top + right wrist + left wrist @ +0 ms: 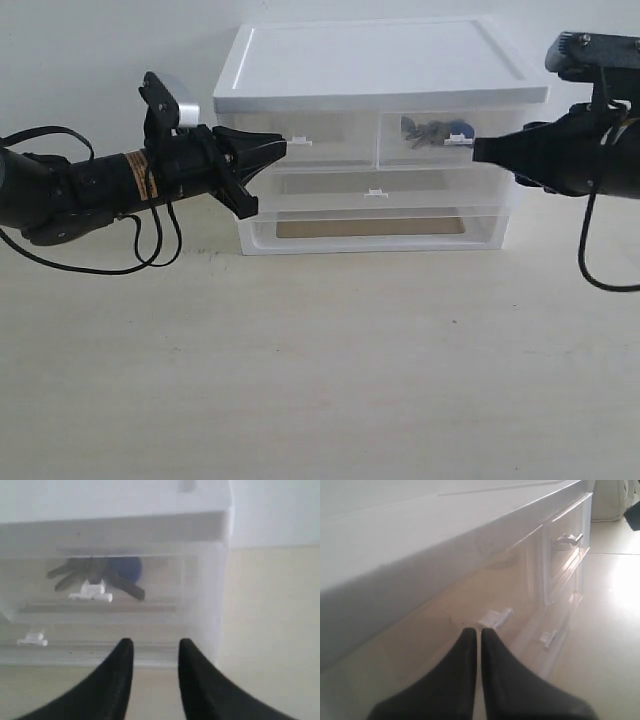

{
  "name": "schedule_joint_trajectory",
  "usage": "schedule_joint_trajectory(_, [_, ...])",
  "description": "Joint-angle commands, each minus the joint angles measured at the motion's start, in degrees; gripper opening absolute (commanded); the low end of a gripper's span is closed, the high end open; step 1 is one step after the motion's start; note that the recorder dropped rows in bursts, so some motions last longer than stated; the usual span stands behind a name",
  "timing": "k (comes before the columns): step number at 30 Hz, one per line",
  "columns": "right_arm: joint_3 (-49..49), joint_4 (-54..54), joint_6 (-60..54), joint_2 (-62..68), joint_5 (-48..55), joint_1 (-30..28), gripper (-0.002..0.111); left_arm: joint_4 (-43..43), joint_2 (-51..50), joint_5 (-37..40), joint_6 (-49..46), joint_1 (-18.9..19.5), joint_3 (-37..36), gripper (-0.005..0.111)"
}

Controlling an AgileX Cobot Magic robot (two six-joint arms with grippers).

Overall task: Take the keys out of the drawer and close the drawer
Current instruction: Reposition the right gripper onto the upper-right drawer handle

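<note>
The keys [430, 130] lie inside the small translucent drawer [420, 152] at the top right of the white cabinet [380, 60]. Through the drawer front [165, 585] I see dark keys [75, 572] and a round blue fob [127, 567] behind the tiny white tab handle [91, 592]. My right gripper [476, 150] is open and empty, just right of that handle [459, 139] and apart from it; in the right wrist view the right gripper [155, 644] sits below and beside the tab. My left gripper [281, 146] is shut, its tips [479, 631] just short of the other small drawer's tab [496, 617].
A wide translucent drawer [376, 192] sits under the two small ones, with another wide one [370, 228] at the bottom. The cabinet stands on a pale table [320, 370] against a white wall. Black cables hang from both arms.
</note>
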State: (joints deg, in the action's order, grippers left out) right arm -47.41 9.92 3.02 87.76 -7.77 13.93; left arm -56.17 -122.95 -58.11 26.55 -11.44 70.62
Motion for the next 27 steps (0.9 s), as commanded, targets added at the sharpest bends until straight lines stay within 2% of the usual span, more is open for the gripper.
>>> schedule_joint_trajectory(1, [-5.0, 0.7, 7.6, 1.5, 5.9, -0.2, 0.044, 7.6, -0.4, 5.9, 1.8, 0.2, 1.4, 0.004])
schedule_joint_trajectory(10, [-16.9, 3.4, 11.8, 7.6, 19.4, -0.3, 0.040, 7.5, -0.4, 5.8, 2.4, 0.2, 1.4, 0.004])
schedule_joint_trajectory(16, [-19.5, 5.8, 2.4, 6.1, 29.1, -0.7, 0.040, 7.5, -0.4, 5.7, 2.6, 0.2, 1.4, 0.004])
schedule_joint_trajectory(19, [-20.4, 16.8, -12.3, 5.3, 37.6, -3.0, 0.038, 7.5, -0.4, 5.7, 3.5, 0.2, 1.4, 0.004])
schedule_joint_trajectory(22, [-21.2, 28.0, -27.7, 5.4, 50.8, -7.4, 0.031, 7.5, -0.4, 5.6, 3.5, 0.2, 1.4, 0.004])
schedule_joint_trajectory(27, [-21.1, 44.4, -33.5, 5.4, 54.6, -13.7, 0.027, 7.4, -0.4, 5.6, 4.8, 0.2, 1.4, 0.004])
